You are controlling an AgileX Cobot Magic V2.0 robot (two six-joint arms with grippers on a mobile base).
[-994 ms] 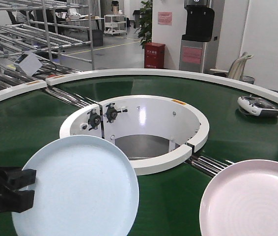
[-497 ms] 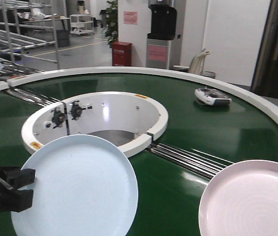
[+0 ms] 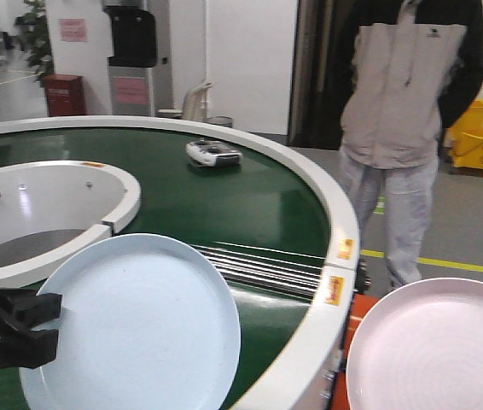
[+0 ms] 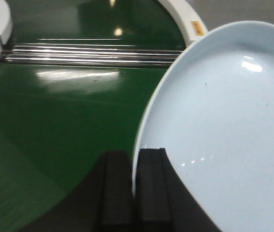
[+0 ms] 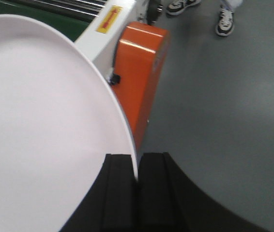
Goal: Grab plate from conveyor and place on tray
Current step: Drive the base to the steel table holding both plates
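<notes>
The left gripper [image 4: 134,162] clamps the rim of the blue plate [image 3: 139,320] over the conveyor [image 3: 250,201], the right gripper [image 5: 138,164] that of the pink plate [image 3: 438,346] (tray unseen). Both bites look shallow, so a swing could tip one free.

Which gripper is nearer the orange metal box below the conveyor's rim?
Right. The right gripper, holding a pale pink plate, hangs beside the orange box; the left gripper holds a pale blue plate over the green belt.

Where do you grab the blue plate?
By its thin rim, from the left side, like the left gripper does. The blue plate is wide, flat and shallow, so only the rim fits between the jaws. The right gripper pinches the pink plate likewise.
</notes>
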